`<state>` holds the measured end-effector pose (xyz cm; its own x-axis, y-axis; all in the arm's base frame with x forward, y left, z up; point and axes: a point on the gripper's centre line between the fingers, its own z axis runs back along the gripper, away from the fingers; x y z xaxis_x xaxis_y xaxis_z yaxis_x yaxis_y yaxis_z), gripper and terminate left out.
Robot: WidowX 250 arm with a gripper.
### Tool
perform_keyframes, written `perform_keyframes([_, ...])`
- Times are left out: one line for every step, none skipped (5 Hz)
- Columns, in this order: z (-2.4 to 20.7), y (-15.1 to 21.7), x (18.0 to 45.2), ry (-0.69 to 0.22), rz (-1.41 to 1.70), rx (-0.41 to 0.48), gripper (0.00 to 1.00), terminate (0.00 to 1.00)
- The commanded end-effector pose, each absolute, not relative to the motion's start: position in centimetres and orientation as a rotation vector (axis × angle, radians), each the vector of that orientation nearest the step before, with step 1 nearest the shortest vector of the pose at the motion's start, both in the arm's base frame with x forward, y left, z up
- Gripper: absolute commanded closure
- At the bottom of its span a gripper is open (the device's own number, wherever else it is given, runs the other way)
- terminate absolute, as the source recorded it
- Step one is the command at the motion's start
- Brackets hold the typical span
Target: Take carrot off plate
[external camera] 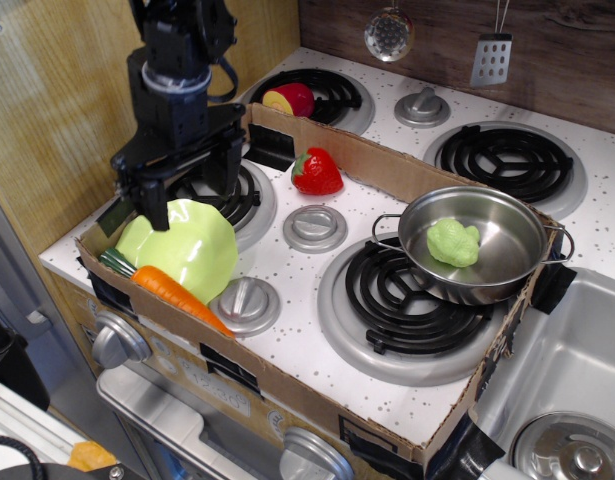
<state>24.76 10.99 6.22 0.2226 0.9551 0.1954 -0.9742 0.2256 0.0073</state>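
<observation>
The lime-green plate [187, 250] lies at the front left of the toy stove, inside a cardboard tray. The orange carrot [172, 293] rests across the plate's front rim, its dark green stem end pointing left and its tip toward a silver knob. My black gripper [192, 197] hangs just above the plate's back edge. Its two fingers are spread wide apart and hold nothing. One finger [155, 203] stands over the plate's left back rim, the other [230, 178] over the left burner.
A red strawberry [317, 172] lies by the tray's back wall. A steel pot [477, 243] holding a lumpy green toy [453, 243] sits on the right burner. Cardboard walls [387, 170] ring the tray. Silver knobs [244, 303] stand beside the plate. A red-yellow toy [290, 100] lies behind the wall.
</observation>
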Motion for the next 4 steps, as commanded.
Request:
perform_keyframes([5.2,10.8,23.6,-0.212,1.398,0.086,0.0,0.0])
perform_keyframes([4.6,11.1,23.4,-0.205,1.394,0.084,0.0,0.0])
perform_keyframes([3.9,11.3,22.9,-0.178,1.386,0.103,0.0,0.0])
perform_keyframes([3.3,11.6,22.5,-0.155,1.38,0.112,0.0,0.0])
